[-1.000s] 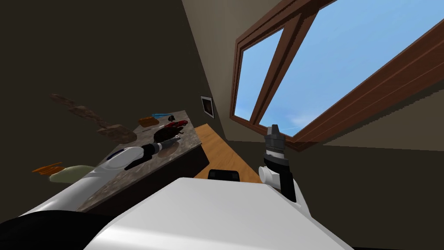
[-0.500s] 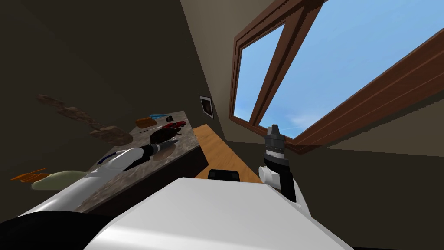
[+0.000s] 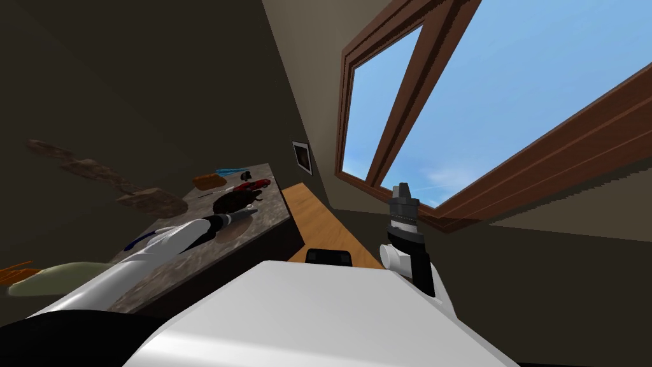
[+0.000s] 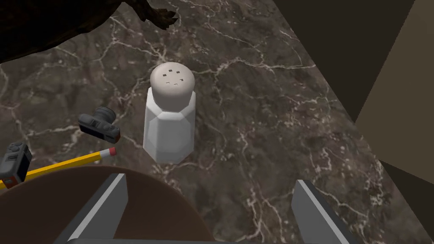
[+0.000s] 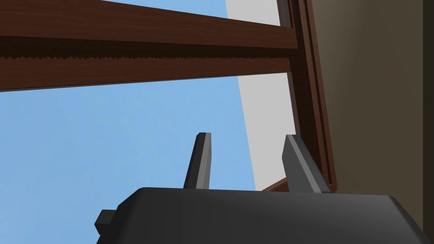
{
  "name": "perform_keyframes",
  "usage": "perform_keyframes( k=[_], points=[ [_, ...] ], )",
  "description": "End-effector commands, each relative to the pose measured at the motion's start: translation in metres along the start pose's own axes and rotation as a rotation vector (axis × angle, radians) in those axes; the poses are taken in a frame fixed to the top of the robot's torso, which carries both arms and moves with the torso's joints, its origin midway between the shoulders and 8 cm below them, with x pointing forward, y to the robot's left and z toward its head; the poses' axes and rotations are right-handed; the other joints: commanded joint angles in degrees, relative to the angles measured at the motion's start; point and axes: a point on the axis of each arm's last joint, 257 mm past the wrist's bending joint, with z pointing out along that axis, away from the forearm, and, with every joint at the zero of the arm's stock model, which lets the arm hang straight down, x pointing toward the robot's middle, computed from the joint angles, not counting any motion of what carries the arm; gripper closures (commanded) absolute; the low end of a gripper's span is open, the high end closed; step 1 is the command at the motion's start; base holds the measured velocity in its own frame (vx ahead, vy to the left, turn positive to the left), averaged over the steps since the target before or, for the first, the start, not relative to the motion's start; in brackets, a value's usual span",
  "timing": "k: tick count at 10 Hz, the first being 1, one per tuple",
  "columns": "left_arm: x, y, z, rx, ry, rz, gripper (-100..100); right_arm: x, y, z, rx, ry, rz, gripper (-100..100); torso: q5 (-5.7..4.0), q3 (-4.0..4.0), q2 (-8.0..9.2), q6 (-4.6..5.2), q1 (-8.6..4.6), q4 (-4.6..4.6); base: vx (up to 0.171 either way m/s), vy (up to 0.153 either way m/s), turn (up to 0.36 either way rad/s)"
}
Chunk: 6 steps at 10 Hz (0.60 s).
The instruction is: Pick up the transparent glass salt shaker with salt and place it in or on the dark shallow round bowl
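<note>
The salt shaker (image 4: 169, 123) is a white faceted body with a pale domed cap. It stands upright on the dark marble counter (image 4: 262, 127). My left gripper (image 4: 210, 180) is open and hovers just short of it; the shaker is ahead of the gap, nearer one finger (image 4: 106, 203). A brown shallow round bowl (image 4: 169, 216) lies under that finger, beside the shaker. In the head view my left arm reaches over the counter to the left gripper (image 3: 253, 211). My right gripper (image 3: 402, 188) is raised by the window, its fingers (image 5: 201, 161) apart and empty.
A yellow pencil (image 4: 72, 162) and two small toy cameras (image 4: 99, 125) (image 4: 15, 163) lie beside the bowl. A dark jagged object (image 4: 63, 21) lies beyond the shaker. The counter's edge (image 3: 290, 220) drops to a wooden floor (image 3: 318, 216). Red (image 3: 253, 185) and orange (image 3: 209, 181) items sit farther back.
The head camera has swung a little, so the counter and wall shapes have slid left. My left arm has stretched lower over the counter. The right arm is still.
</note>
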Motion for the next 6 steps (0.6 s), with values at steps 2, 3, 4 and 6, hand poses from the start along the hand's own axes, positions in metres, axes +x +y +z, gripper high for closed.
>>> perform_keyframes(
  k=[2,3,4,6],
  points=[
    [-0.004,-0.020,0.001,0.054,-0.013,0.074,-100,0.000,0.000,0.000,0.000,0.000,0.000,0,0.00,-0.03,-0.05,0.01,0.04,-0.01,0.087,-0.009,-0.003],
    [-0.007,-0.030,0.001,0.080,-0.021,0.108,-100,0.000,0.000,0.000,0.000,0.000,0.000,0,0.01,-0.02,-0.02,0.01,0.09,-0.01,0.077,0.006,-0.008],
    [-0.009,-0.037,0.001,0.100,-0.026,0.135,-100,0.000,0.000,0.000,0.000,0.000,0.000,0,0.02,-0.01,-0.01,0.00,0.12,0.00,0.087,0.007,-0.010],
    [-0.009,-0.039,0.001,0.104,-0.026,0.138,-100,0.000,0.000,0.000,0.000,0.000,0.000,0,0.02,-0.05,-0.09,0.01,0.13,-0.02,0.077,0.005,-0.008]
  ],
)
